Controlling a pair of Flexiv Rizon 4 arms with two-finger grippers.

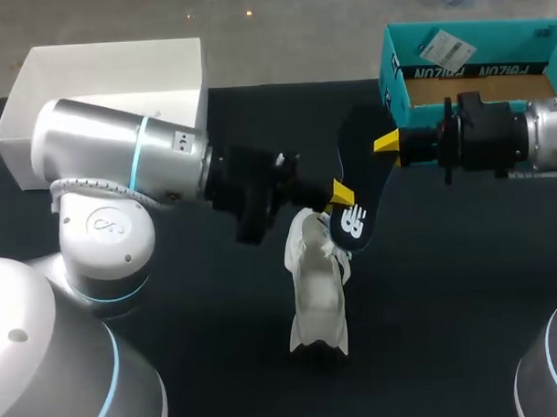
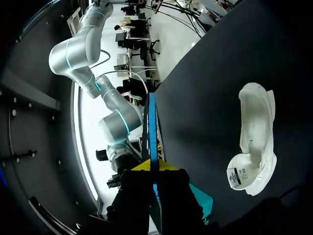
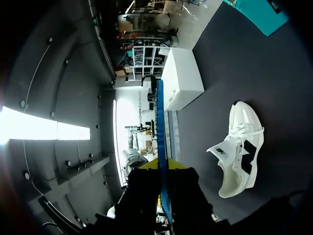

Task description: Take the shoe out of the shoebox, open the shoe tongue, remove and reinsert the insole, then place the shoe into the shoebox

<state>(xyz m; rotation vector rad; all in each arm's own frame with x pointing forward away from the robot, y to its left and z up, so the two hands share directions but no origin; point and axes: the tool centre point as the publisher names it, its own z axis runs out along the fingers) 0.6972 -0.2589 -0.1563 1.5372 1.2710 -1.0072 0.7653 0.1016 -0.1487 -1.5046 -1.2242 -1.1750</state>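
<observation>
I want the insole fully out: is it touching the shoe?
Apart. The right wrist view shows the insole held edge-on in the right gripper, with bare table between it and the shoe.

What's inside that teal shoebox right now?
Only its bare brown floor and a white label near the back show inside the teal shoebox. The right arm crosses its near side, hiding that strip. The white shoe lies outside, on the table.

matt dark table (image 1: 466, 330); cloth-like white shoe (image 1: 318, 299); cardboard teal shoebox (image 1: 397, 76); matt insole (image 1: 364, 169)
</observation>
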